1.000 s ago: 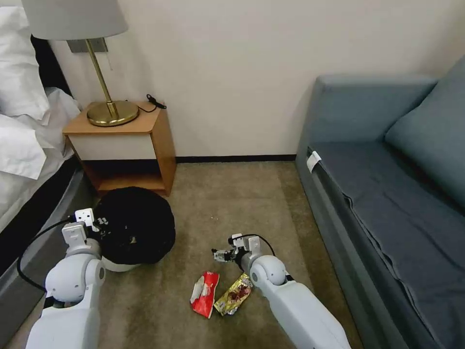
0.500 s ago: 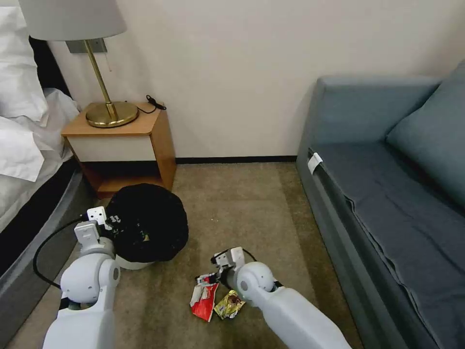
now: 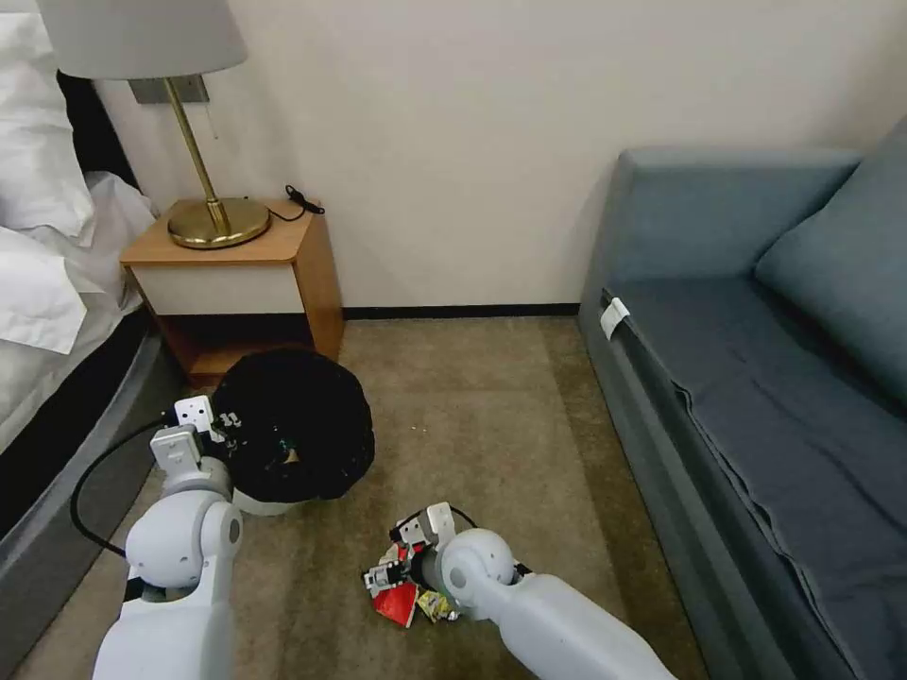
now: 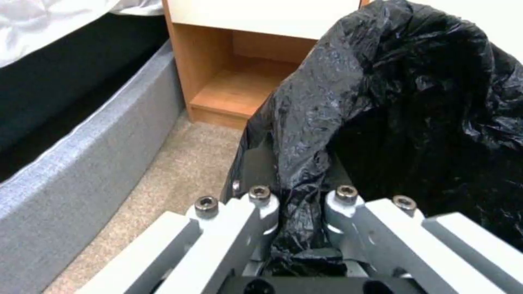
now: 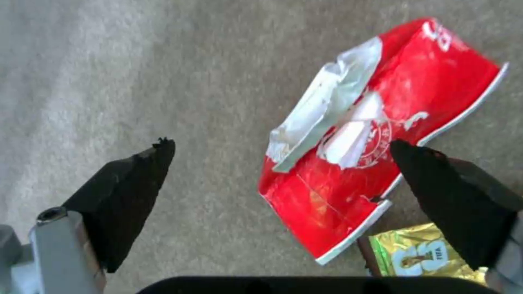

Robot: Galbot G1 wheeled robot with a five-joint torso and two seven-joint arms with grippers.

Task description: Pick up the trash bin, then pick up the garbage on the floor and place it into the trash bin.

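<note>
The trash bin (image 3: 293, 434), white with a black bag over its rim, is beside the nightstand. My left gripper (image 3: 215, 427) is shut on the left rim, and the left wrist view shows its fingers (image 4: 261, 204) pinching the crinkly bag of the trash bin (image 4: 414, 106). Two pieces of garbage lie on the floor (image 3: 472, 416): a red wrapper (image 3: 395, 603) and a gold wrapper (image 3: 435, 606). My right gripper (image 3: 385, 574) hangs open low over them. In the right wrist view the right gripper (image 5: 280, 143) straddles the red wrapper (image 5: 327, 192), with the gold wrapper (image 5: 419, 257) beside it.
A wooden nightstand (image 3: 236, 274) with a brass lamp (image 3: 217, 222) stands behind the bin, against the wall. The bed (image 3: 47, 312) runs along the left and a blue-grey sofa (image 3: 756, 378) along the right. Open carpet lies between them.
My right gripper has dropped and swung left, from beside the gold wrapper to just over the red one. The left arm and the bin have shifted right. The view tilted slightly.
</note>
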